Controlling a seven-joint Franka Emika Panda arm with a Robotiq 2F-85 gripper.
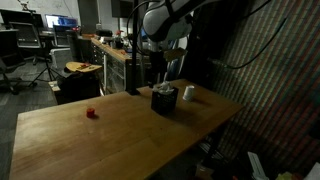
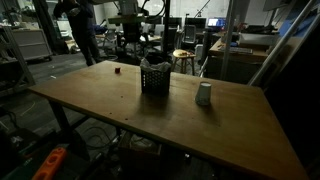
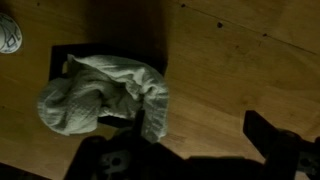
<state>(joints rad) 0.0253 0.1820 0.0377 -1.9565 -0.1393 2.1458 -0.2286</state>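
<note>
A black mesh container point(image 1: 163, 99) stands near the middle of the wooden table point(image 1: 110, 135), and it shows in both exterior views point(image 2: 155, 76). In the wrist view a crumpled white cloth point(image 3: 100, 95) lies in and over the container point(image 3: 60, 58). My gripper point(image 3: 190, 150) hangs just above and beside it, open, with bare wood between its jaws. One dark fingertip point(image 3: 275, 145) shows at the lower right; the other side merges with the dark container. In an exterior view the gripper point(image 1: 158, 76) hovers over the container.
A white cup point(image 1: 189, 94) stands on the table beside the container, also seen as the cup point(image 2: 204, 94) and the cup point(image 3: 8, 35). A small red object point(image 1: 91, 113) lies farther off on the table. A person point(image 2: 80, 25) and cluttered benches are behind.
</note>
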